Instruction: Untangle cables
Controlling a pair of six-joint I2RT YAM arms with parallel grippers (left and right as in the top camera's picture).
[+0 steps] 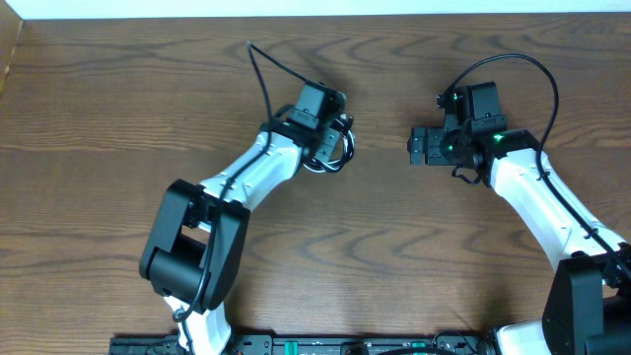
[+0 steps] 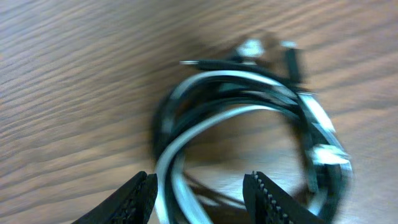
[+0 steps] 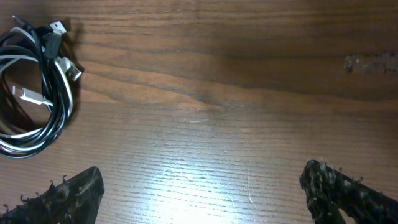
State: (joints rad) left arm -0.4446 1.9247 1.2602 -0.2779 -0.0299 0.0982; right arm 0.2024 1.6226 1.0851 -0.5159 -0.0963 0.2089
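Table [image 1: 118, 89]: dark wood grain. I am working two white arms that reach in from the near edge.
Left gripper [image 2: 202, 202]: it hangs low over the cable bundle, just left of the table's middle. Its jaws are partly apart, and strands of the coil pass between them close to the left finger. The other finger is clear of the strands, so I judge nothing is pinched.
Cables [image 1: 341, 154]: the black cord [image 2: 163, 118] and the white cord [image 2: 171, 180] lie flat on the wood in one shared round coil. Their loops are interleaved.
Plug ends [image 2: 252, 48]: small metal tips poke out at the far side of the coil. They are blurred in the left wrist view.
Right gripper [image 3: 202, 177]: it hovers over bare wood, well apart from the coil, which lies to its left. The jaws are spread wide with nothing between them.
Done so far: as I read it, almost nothing. The left arm is positioned, but no strand is lifted out.
Left to do: take one cord, draw it free of the other, and lay the two apart. I expect the right arm is needed to hold the coil.
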